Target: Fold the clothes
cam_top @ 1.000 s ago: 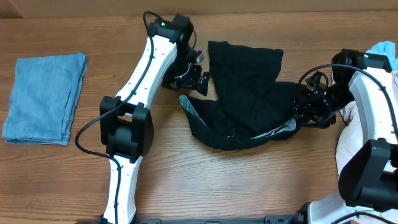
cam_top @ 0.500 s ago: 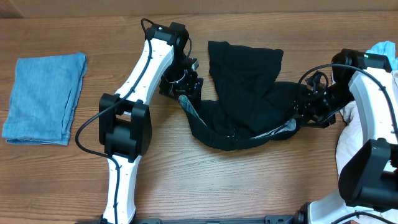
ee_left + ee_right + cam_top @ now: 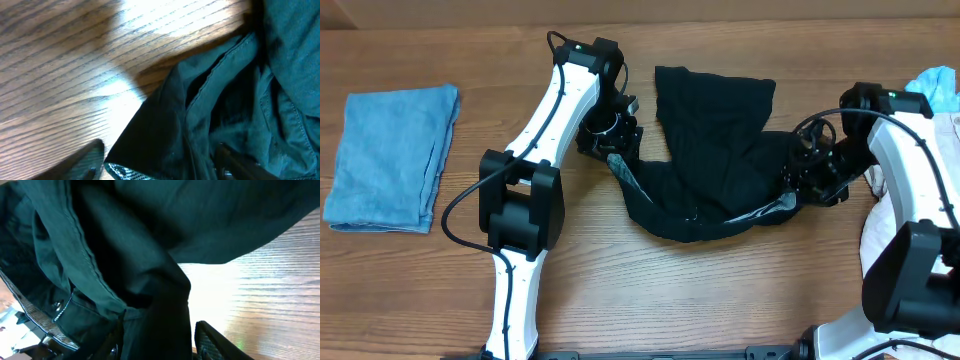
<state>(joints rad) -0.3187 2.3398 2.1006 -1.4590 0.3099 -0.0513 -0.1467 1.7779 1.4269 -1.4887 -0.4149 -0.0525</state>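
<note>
Right pincer (image 3: 792, 194) slid a bit left; I cannot tell if it squeezes the black shorts (image 3: 715, 140). Left pincer (image 3: 618, 154) is open over their edge. They lie crumpled mid-picture on the desk (image 3: 720, 300), not folded. Blue cloth (image 3: 390, 155) at left looks folded.

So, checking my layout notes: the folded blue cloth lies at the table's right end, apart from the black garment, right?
No: the overhead view shows the folded blue cloth at the table's left end, apart from the black garment.
</note>
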